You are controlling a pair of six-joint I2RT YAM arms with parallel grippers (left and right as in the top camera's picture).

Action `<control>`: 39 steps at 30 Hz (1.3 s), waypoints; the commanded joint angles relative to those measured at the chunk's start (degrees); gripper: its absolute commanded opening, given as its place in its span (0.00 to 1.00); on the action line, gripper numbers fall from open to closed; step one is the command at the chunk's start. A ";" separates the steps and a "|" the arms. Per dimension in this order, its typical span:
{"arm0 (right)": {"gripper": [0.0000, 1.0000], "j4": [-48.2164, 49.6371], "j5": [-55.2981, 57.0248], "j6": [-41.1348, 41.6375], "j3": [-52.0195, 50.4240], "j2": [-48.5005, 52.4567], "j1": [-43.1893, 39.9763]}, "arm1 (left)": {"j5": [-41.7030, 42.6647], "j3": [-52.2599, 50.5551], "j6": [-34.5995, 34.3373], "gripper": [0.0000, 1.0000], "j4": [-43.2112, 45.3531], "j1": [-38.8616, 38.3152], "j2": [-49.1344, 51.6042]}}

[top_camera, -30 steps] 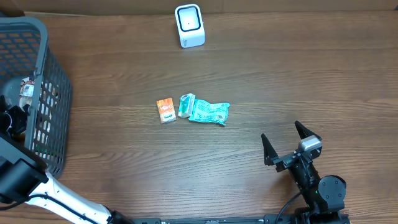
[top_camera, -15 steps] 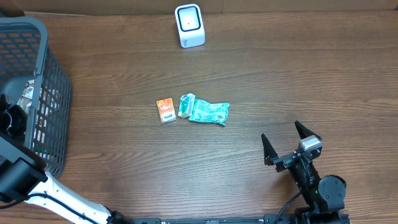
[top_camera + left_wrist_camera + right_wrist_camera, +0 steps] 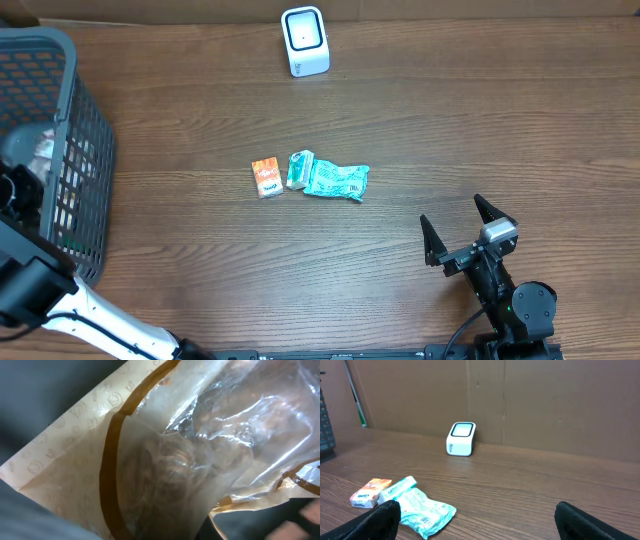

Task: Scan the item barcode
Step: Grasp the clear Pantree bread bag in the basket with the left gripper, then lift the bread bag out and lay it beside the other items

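Observation:
My left gripper (image 3: pixel 33 163) is down inside the grey basket (image 3: pixel 88 120) at the far left. Its fingers do not show in the left wrist view. A beige and clear plastic bag (image 3: pixel 165 455) fills that view, pressed close to the camera and running down to where the jaws are. The gripper is shut on it. The white scanner (image 3: pixel 304 41) stands at the table's far edge, also seen as the scanner (image 3: pixel 461 438) in the right wrist view. My right gripper (image 3: pixel 463 222) rests open near the front right, nothing between its fingers (image 3: pixel 379 520).
An orange box (image 3: pixel 265 178), a small teal box (image 3: pixel 298 168) and a teal packet (image 3: pixel 338 180) lie together mid-table. The right wrist view shows the orange box (image 3: pixel 370 493) and teal packet (image 3: pixel 425 511) ahead on the left. A cardboard wall (image 3: pixel 545 400) backs the table.
My left gripper has closed inside the basket, and the bag there has shifted slightly. The right arm and the items on the table have not moved.

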 commanded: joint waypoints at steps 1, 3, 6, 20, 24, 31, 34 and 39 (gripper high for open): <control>1.00 0.42 0.00 0.15 -0.61 -0.68 -0.04 | 1.16 4.15 -5.40 0.04 1.07 -0.13 -11.67; 1.00 0.39 -0.02 0.15 -0.61 -0.68 -0.04 | 1.16 4.15 -6.88 0.04 2.32 -0.13 -16.02; 1.00 0.42 0.00 0.15 -0.61 -0.68 -0.04 | 2.67 4.15 -9.44 0.04 3.91 -0.13 -21.75; 1.00 0.42 -0.02 0.15 -0.61 -0.68 -0.04 | 25.55 4.15 -25.99 0.04 3.43 -5.55 -41.57; 1.00 0.42 -0.02 0.15 -0.61 -0.68 -0.04 | 25.03 3.98 -28.24 0.04 0.31 -16.55 -42.62; 1.00 0.42 -0.02 0.15 -0.61 -0.68 -0.04 | 4.22 -0.50 -33.05 0.05 0.48 -40.13 -40.59; 1.00 0.42 -0.02 0.15 -0.61 -0.68 -0.07 | -4.79 -1.99 -33.00 0.04 0.28 -48.52 -37.48; 1.00 0.42 -0.02 0.15 -0.61 -0.68 -0.04 | -10.10 -2.75 -32.98 0.04 0.17 -58.03 -28.96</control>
